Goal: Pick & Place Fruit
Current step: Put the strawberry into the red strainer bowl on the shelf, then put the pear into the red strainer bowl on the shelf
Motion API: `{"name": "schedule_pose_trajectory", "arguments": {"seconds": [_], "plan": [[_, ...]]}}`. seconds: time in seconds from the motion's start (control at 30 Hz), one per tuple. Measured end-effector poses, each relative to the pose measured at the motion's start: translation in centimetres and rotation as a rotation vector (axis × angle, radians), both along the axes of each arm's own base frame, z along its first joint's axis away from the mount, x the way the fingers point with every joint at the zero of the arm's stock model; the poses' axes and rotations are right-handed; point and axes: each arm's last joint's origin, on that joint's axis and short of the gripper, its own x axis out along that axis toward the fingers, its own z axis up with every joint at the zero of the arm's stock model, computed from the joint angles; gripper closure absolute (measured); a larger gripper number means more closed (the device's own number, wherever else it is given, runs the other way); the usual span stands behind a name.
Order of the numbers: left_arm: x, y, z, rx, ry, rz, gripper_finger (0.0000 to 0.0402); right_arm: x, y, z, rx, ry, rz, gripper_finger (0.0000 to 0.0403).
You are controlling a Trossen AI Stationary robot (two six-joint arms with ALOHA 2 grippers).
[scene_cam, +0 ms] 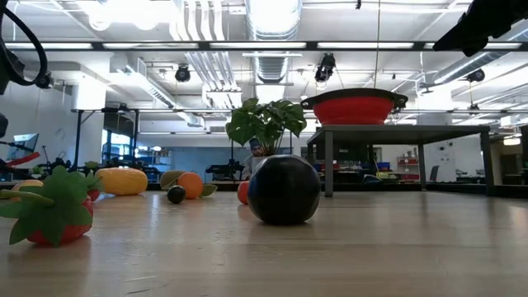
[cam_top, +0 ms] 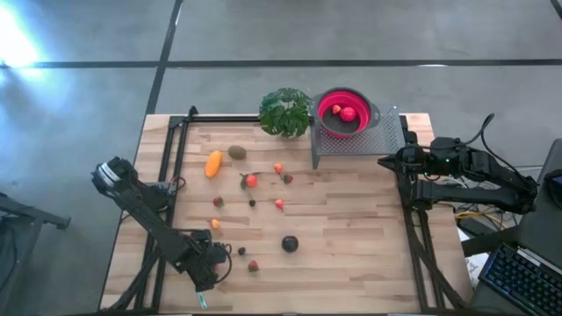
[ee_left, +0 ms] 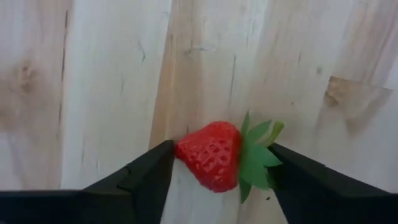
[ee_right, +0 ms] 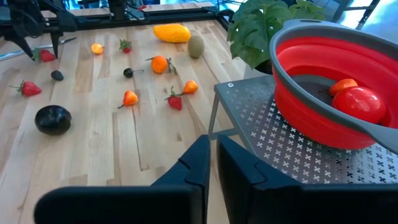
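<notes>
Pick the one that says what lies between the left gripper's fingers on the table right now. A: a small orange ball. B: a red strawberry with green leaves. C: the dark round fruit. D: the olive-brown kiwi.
B: the left wrist view shows a red strawberry with green leaves lying on the wooden table, framed on both sides by the fingers of the left gripper.

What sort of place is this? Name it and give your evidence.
Probably a robotics lab or workshop, not a home. The low view shows exposed ceiling ducts and open workspace beyond the table; toy fruit such as a strawberry lies scattered, with a keyboard alongside.
</notes>
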Motion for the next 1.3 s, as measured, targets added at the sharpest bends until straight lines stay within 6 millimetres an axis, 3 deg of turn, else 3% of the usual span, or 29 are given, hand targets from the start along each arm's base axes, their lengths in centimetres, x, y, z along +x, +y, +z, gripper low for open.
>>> {"name": "schedule_pose_trajectory", "arguments": {"seconds": [0.4,0.87,1.07,1.3], "plan": [[0.0,0.3,0.0,0.056,-0.034,-0.005,0.0250,0.0,0.0,0.0,0.000,0.000,0.000,0.0388],[0.1,0.3,-0.1,0.069,-0.049,0.002,0.0295,0.0,0.0,0.0,0.001,0.000,-0.001,0.0393],[0.7,0.8,0.0,0.124,-0.112,0.040,0.0281,0.0,0.0,0.0,0.002,0.000,-0.001,0.0394],[1.7,1.3,0.1,0.120,-0.157,0.068,0.0196,0.0,0.0,0.0,0.003,0.000,-0.001,0.0394]]}}
